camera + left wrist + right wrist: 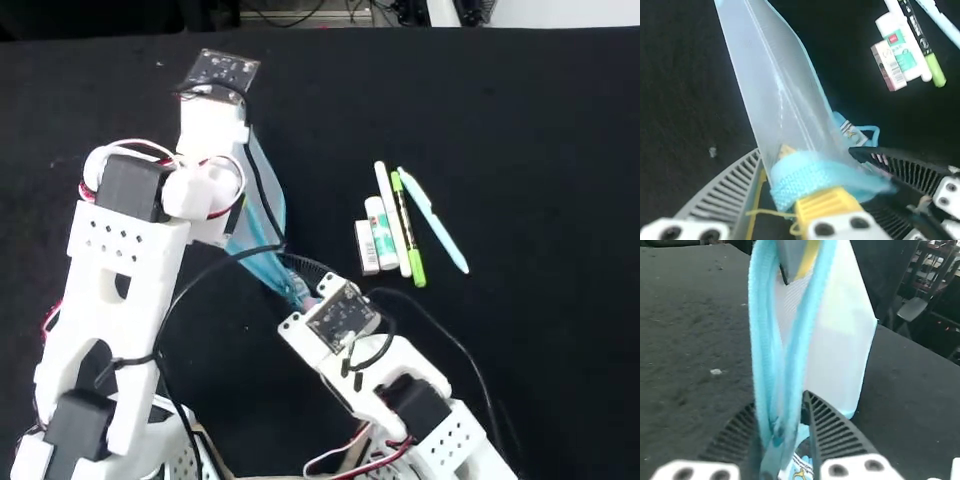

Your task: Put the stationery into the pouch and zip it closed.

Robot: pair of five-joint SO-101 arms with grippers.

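A translucent pouch (262,225) with a light-blue zip edge is held off the black table between both arms. My left gripper (812,197) is shut on one end of the pouch (775,100). My right gripper (784,437) is shut on the blue zip band of the pouch (835,340), close to the left gripper (245,235). To the right of the pouch, the stationery lies together on the table: a white pen (392,215), a green highlighter (408,235), a light-blue pen (435,222), a glue stick (380,232) and an eraser (367,247).
The table is covered with black cloth (540,120). The right arm's black cables (440,330) loop over the table just below the stationery. The left arm's white links (110,290) stand tall at the left side.
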